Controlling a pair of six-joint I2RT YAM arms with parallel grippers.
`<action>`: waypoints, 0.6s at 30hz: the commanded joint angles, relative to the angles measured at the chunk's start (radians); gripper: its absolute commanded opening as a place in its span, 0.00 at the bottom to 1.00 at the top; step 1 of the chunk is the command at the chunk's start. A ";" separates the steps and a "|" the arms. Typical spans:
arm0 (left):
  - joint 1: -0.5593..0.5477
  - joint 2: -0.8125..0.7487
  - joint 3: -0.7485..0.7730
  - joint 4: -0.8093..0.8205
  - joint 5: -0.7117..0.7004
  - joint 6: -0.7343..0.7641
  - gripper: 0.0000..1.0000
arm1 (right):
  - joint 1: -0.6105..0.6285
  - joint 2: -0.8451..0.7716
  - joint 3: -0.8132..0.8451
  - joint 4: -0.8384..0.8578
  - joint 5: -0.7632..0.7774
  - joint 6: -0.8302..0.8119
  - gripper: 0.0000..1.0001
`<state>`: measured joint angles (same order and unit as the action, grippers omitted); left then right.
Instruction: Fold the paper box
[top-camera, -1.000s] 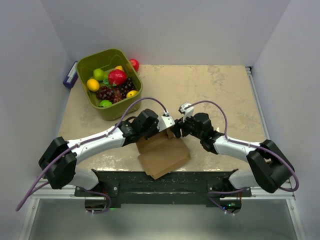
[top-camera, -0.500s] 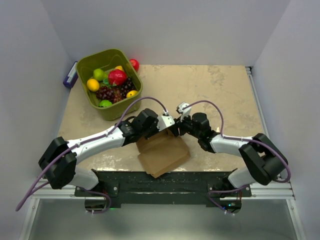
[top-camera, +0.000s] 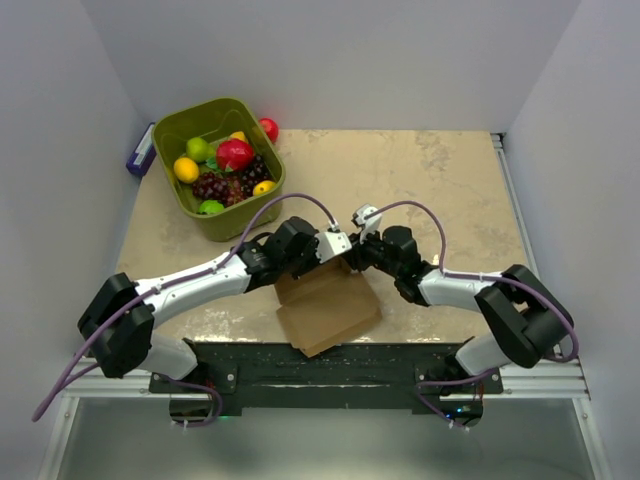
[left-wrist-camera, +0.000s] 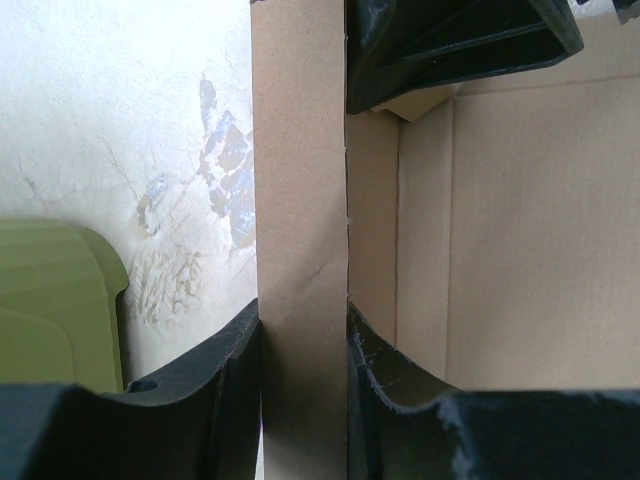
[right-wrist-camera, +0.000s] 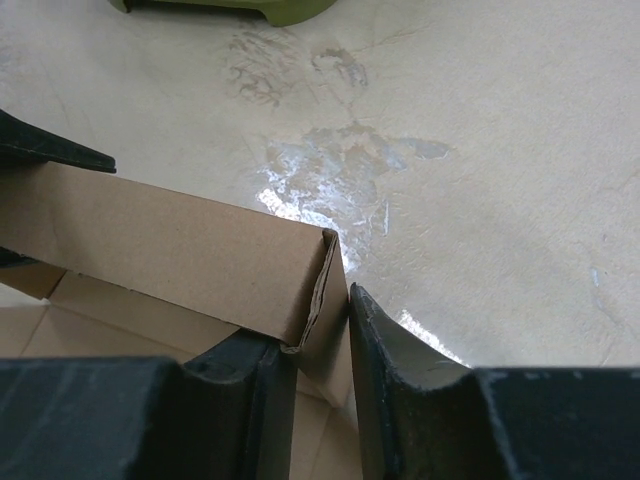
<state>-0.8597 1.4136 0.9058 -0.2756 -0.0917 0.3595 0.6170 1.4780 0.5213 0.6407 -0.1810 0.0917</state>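
Observation:
The brown paper box (top-camera: 325, 305) lies open and partly folded on the table in front of the arm bases. My left gripper (top-camera: 333, 250) is shut on the box's far wall (left-wrist-camera: 300, 210), which stands upright between its jaws. My right gripper (top-camera: 352, 256) is shut on the corner where a side flap (right-wrist-camera: 330, 330) meets that far wall (right-wrist-camera: 170, 245). The two grippers meet at the box's far edge. The box's inside floor (left-wrist-camera: 510, 220) shows in the left wrist view.
A green basket (top-camera: 217, 163) of toy fruit stands at the back left; its rim shows in the left wrist view (left-wrist-camera: 55, 300). A red ball (top-camera: 269, 128) lies behind it. The stained beige tabletop (top-camera: 440, 190) stretches to the right.
The right gripper has shifted slightly left toward the left gripper along the box's far edge. The left arm and box have barely moved.

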 joint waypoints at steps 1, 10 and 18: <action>-0.004 0.024 0.004 -0.056 0.040 -0.011 0.12 | -0.005 -0.071 -0.013 -0.006 0.126 0.045 0.27; 0.002 0.027 0.024 -0.051 0.087 -0.051 0.11 | 0.047 -0.179 -0.086 -0.078 0.412 0.129 0.08; 0.002 0.056 0.045 -0.053 0.152 -0.080 0.10 | 0.190 -0.151 -0.087 -0.118 0.732 0.224 0.00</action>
<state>-0.8635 1.4437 0.9333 -0.2543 0.0246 0.3275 0.7795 1.3212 0.4351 0.5278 0.2714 0.2226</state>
